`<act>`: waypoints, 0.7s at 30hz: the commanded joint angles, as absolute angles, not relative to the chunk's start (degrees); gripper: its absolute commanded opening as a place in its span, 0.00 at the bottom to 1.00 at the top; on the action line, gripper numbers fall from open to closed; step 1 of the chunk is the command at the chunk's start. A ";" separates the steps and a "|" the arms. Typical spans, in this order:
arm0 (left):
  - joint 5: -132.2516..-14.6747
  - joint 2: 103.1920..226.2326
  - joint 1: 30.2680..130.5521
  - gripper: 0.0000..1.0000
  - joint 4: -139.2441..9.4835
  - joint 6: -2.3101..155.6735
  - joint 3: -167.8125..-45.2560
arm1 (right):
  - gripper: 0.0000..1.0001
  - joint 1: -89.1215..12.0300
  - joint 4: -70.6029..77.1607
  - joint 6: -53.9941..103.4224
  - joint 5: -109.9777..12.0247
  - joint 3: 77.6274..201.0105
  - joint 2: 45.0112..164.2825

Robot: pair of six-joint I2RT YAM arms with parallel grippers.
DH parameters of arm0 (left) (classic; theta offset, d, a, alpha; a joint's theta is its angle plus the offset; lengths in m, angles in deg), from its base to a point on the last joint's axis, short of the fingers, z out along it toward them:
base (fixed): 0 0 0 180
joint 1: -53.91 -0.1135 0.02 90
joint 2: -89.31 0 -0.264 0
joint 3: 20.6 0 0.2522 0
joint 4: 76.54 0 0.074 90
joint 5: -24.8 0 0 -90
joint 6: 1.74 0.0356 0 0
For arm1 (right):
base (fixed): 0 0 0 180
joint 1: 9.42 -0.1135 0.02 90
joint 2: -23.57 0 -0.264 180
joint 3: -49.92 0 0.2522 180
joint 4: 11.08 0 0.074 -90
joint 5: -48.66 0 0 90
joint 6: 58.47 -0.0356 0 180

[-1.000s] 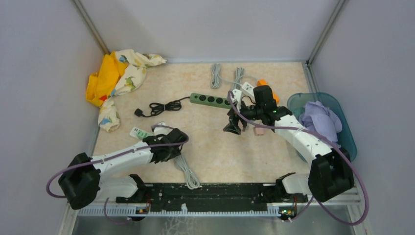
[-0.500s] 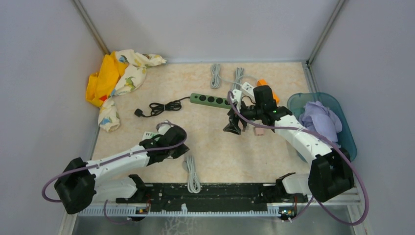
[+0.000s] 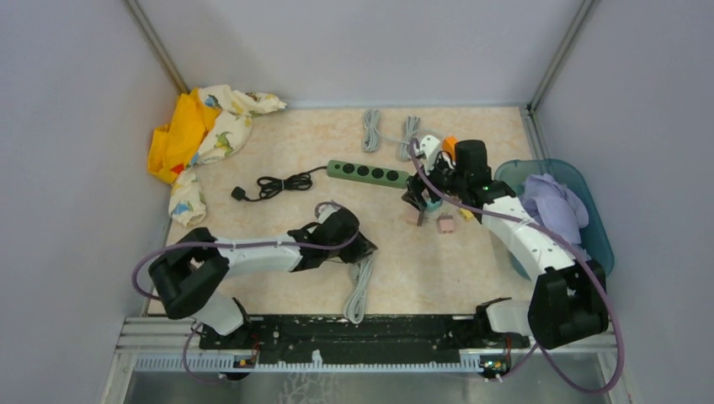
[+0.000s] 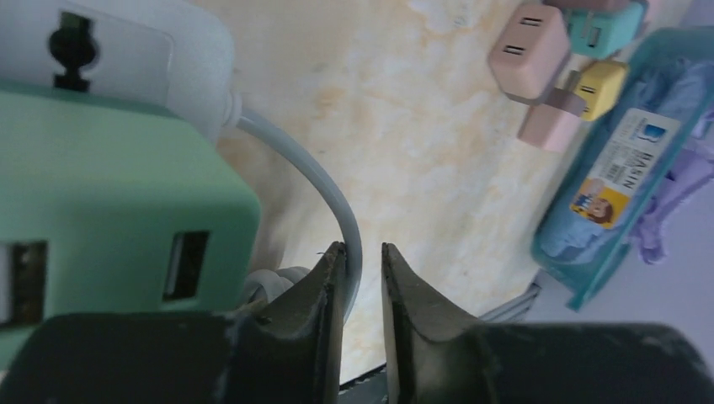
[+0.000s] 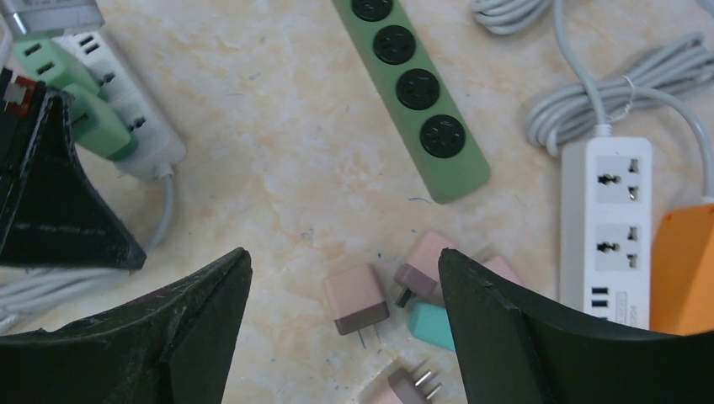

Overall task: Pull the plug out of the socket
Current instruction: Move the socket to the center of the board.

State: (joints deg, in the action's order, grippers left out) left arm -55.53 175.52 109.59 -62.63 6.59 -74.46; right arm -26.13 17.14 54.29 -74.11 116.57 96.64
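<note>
In the top external view, you are seeing the left gripper (image 3: 364, 247) sitting near the middle of the tabletop (image 3: 278, 139), toward its near edge. It has swung in from the near-left corner while its jaws were closing from half apart to together. The gray cable (image 3: 360, 286) has shifted along with it, and the right gripper (image 3: 417, 198) is standing closer to the far-right corner than a second ago. The strip seems to be travelling as one piece with its plug, so you are probably still facing the separation step. In the left wrist view, the fingers (image 4: 324, 282) are standing almost together with the gray cable showing in the slit, but they are clamping nothing. The cable is running just beside one finger, and the green plug (image 4: 109, 194) is sitting outside them, against the white power strip (image 4: 143, 42). In the right wrist view, the right jaws are standing wide apart and empty, hovering over loose pink adapters (image 5: 356, 296), while the plug is still sitting in its socket beside the left gripper.
</note>
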 commanded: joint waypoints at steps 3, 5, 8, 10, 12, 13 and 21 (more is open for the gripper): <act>-63.09 183.07 111.21 0.47 -76.09 7.27 -82.06 | 0.82 -23.60 12.88 50.73 -69.94 117.36 93.86; -63.41 184.22 111.90 0.53 -75.11 9.45 -84.19 | 0.82 -23.48 12.96 50.69 -70.42 117.39 93.86; -62.43 184.13 112.63 0.62 -71.45 13.81 -86.72 | 0.82 -23.48 13.05 50.75 -71.01 117.39 93.96; -62.28 183.34 112.78 0.63 -70.48 17.08 -87.17 | 0.82 -23.46 13.14 50.77 -71.34 117.41 93.96; -62.72 182.16 112.88 0.64 -70.25 20.37 -87.03 | 0.82 -23.39 13.08 50.78 -71.79 117.47 94.07; -63.13 181.60 112.88 0.64 -70.20 22.25 -86.92 | 0.82 -23.39 13.13 50.82 -71.94 117.47 94.09; -66.00 173.55 113.06 0.65 -80.33 34.36 -78.49 | 0.82 -23.39 13.14 50.94 -73.85 117.07 94.32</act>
